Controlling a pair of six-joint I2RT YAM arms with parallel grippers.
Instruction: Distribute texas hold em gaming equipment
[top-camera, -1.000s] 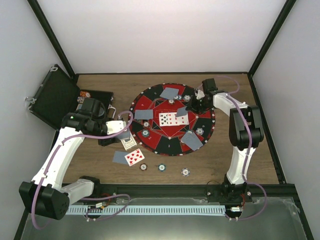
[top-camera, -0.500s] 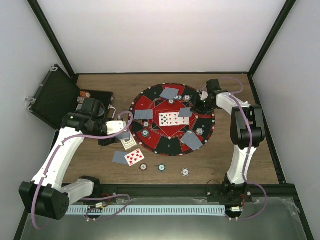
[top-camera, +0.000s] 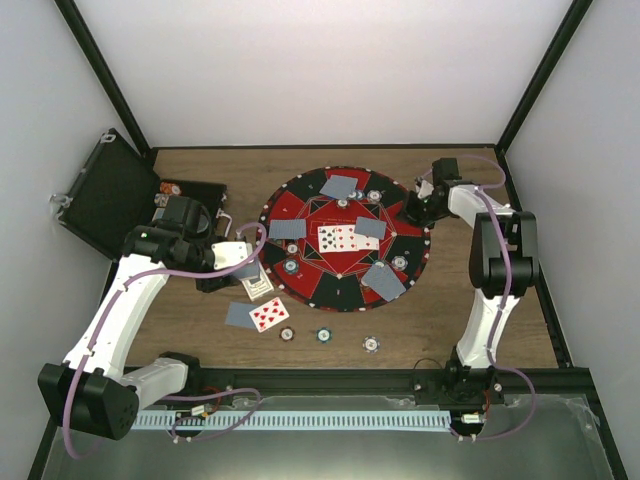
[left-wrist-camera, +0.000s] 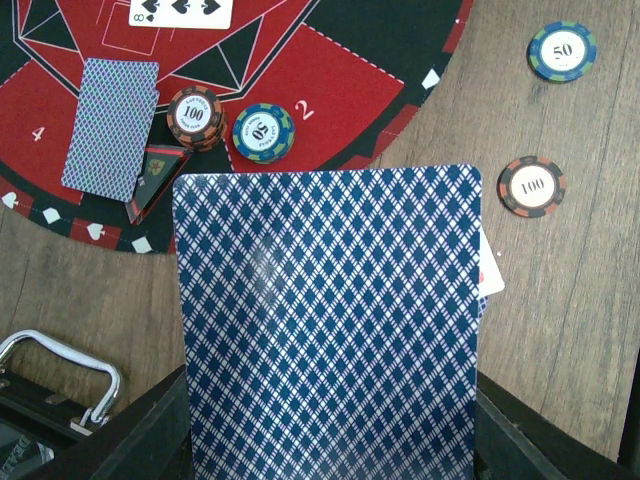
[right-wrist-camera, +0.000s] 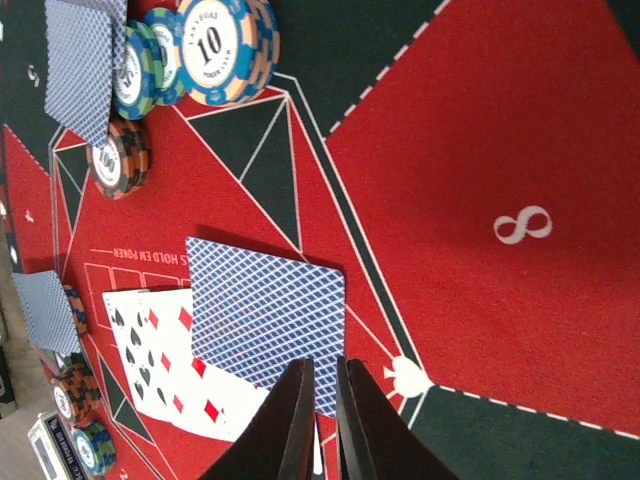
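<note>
My left gripper is shut on blue-backed cards and holds them over the wood just left of the round mat. Those cards fill the lower middle of the left wrist view. My right gripper hovers at the mat's right side, its jaws a narrow gap apart and empty. In the right wrist view its tips are over the near edge of a face-down card. That card lies flat and overlaps the face-up cards. Other face-down cards and small chip stacks lie around the mat.
The open black case stands at the back left, its handle near my left fingers. Three loose chips and two cards lie on the wood in front of the mat. Two chips lie beside the held cards.
My right gripper has drawn back to the right, from over the mat's right part to its right edge, leaving the face-down card lying beside the face-up cards. The left arm has not moved.
</note>
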